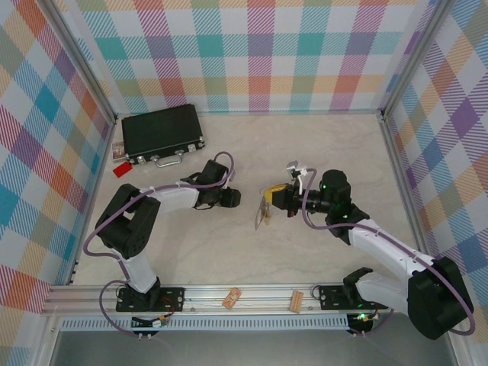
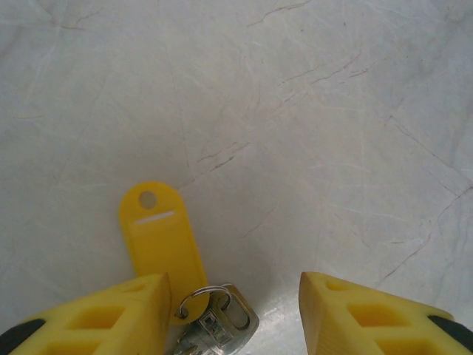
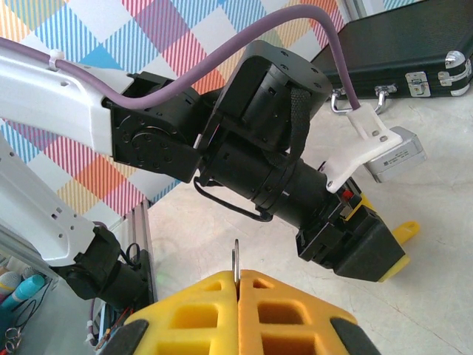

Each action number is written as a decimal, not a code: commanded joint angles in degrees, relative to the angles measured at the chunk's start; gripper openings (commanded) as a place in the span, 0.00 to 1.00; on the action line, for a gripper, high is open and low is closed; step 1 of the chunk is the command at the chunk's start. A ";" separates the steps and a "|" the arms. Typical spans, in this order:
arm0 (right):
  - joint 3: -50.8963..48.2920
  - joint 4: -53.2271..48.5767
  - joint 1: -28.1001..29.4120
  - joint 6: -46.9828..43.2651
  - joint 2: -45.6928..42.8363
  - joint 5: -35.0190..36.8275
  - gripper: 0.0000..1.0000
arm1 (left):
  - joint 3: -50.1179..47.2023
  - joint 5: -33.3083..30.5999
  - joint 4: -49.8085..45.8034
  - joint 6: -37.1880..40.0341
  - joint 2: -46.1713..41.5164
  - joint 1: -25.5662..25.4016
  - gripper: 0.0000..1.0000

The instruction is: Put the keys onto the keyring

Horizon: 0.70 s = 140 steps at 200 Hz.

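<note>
A key with a yellow plastic tag (image 2: 159, 244) lies flat on the table. A small split ring joins the tag to its silver head (image 2: 222, 322). My left gripper (image 2: 233, 292) is open and low over it, the key's head lying between the yellow fingers beside the left one (image 2: 111, 314). My right gripper (image 3: 238, 275) is shut on the keyring (image 3: 236, 257), a thin grey loop seen edge-on. From above, the keyring (image 1: 262, 215) hangs below the right gripper (image 1: 273, 200), just right of the left gripper (image 1: 232, 198). The tag's end (image 3: 406, 230) pokes out beside the left gripper.
A black case (image 1: 162, 136) with a silver handle lies at the back left, a small red tag (image 1: 121, 169) beside it. Two tan wooden clips (image 1: 232, 298) (image 1: 296, 301) rest on the front rail. Checked walls enclose the marble table (image 1: 305, 152).
</note>
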 commanded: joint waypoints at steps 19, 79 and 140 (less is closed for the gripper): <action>-0.33 3.25 0.09 0.41 -0.87 -0.81 0.00 | -2.56 3.49 -1.94 -1.04 -1.85 -0.66 0.48; -0.46 3.73 0.14 0.61 -0.56 -0.95 0.00 | -8.06 6.47 0.11 -5.83 -8.08 -2.38 0.48; -0.77 3.78 0.14 0.92 -0.87 0.26 0.00 | -9.17 0.01 -5.05 -5.68 -16.23 -3.13 0.46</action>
